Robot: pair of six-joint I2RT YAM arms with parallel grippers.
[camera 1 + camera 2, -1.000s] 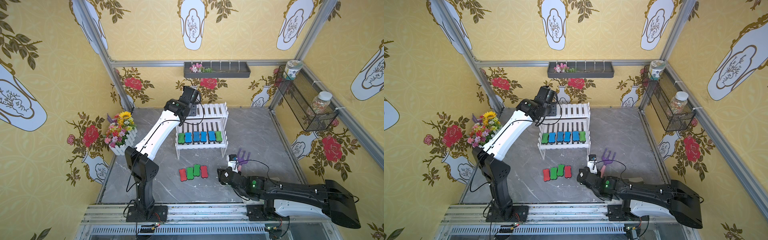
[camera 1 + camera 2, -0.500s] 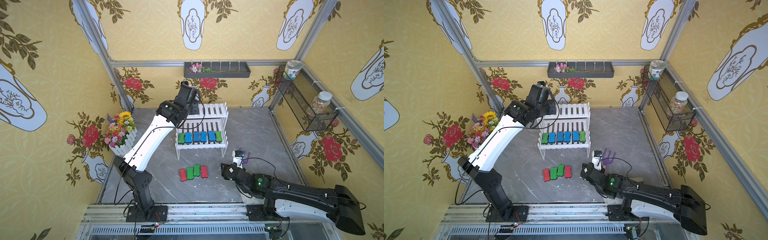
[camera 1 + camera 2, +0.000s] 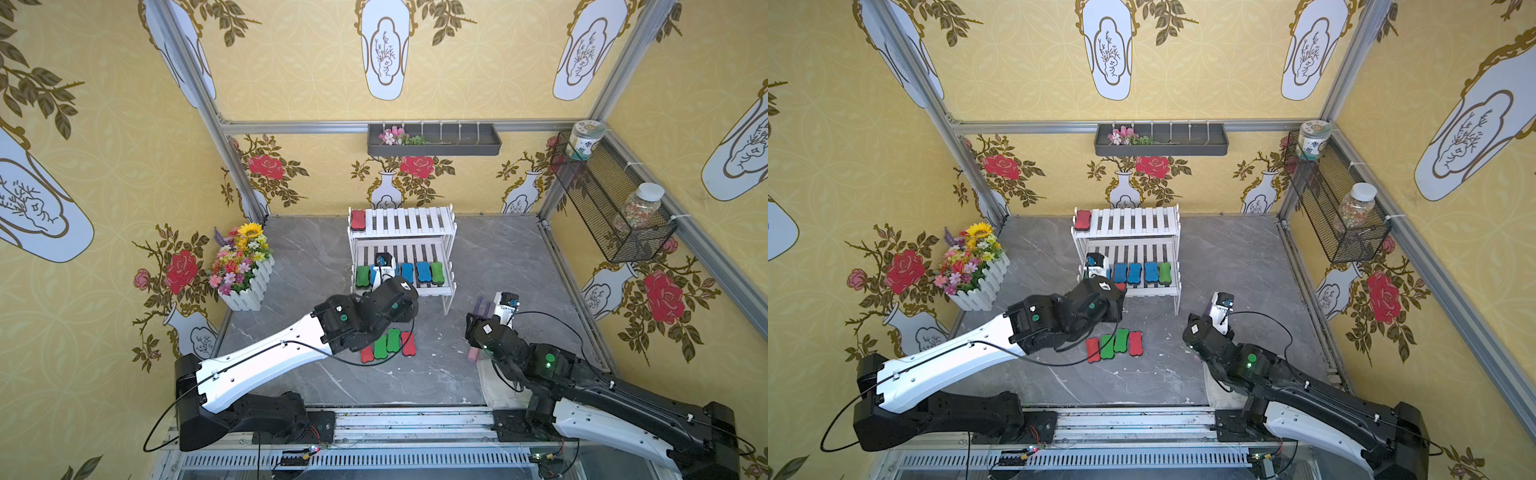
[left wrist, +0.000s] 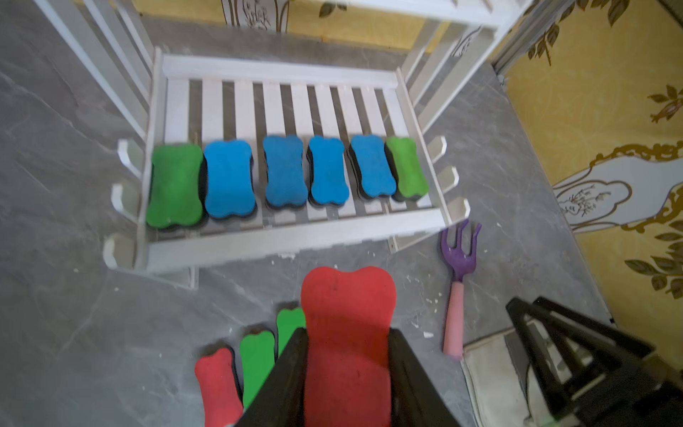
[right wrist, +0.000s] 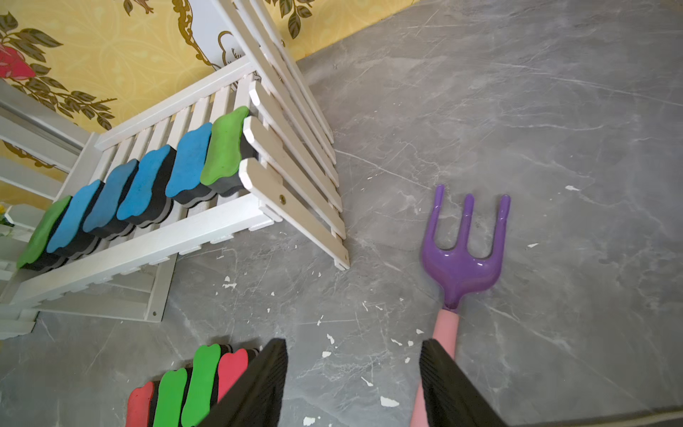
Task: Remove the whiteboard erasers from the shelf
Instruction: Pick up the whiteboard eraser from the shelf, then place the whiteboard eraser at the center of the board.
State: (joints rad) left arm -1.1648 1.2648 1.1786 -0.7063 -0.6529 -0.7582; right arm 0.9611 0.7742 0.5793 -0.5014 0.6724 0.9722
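1. Left wrist view: left tool [image 4: 347,336] is clenched on a red eraser [image 4: 347,295], gripped across its long sides. It is held off the shelf [image 4: 295,236], just in front of it and above the bench [image 4: 74,332]. The foam looks soft, so it could slip or twist in the jaws. If released from height it could bounce away.
2. Near the held one, a row of four erasers [image 3: 393,340] is laid on the bench, each touching the next. If the held one is set down without an offset, it may land on the row, or the row may be shoved by the jaws.
3. Right tool [image 5: 353,373] is released and empty over the bench, with one jaw well above the pink handle of a purple fork [image 5: 464,255]. The fork could be nudged or pinched by mistake. Both arms are near the same drop zone, so a clash is possible.
4. Lower tier: six erasers [image 4: 284,170] are packed side by side, and the last blue eraser [image 4: 371,170] overlaps the end green eraser [image 4: 406,166]. When one is gripped, a neighbour may be dragged along or jammed on the side rail. The shelf looks light and could be shifted.
5. Upper tier: a lone red eraser [image 3: 358,220] is left at the far corner. The top rail may be clipped by the wrist when it is reached for.
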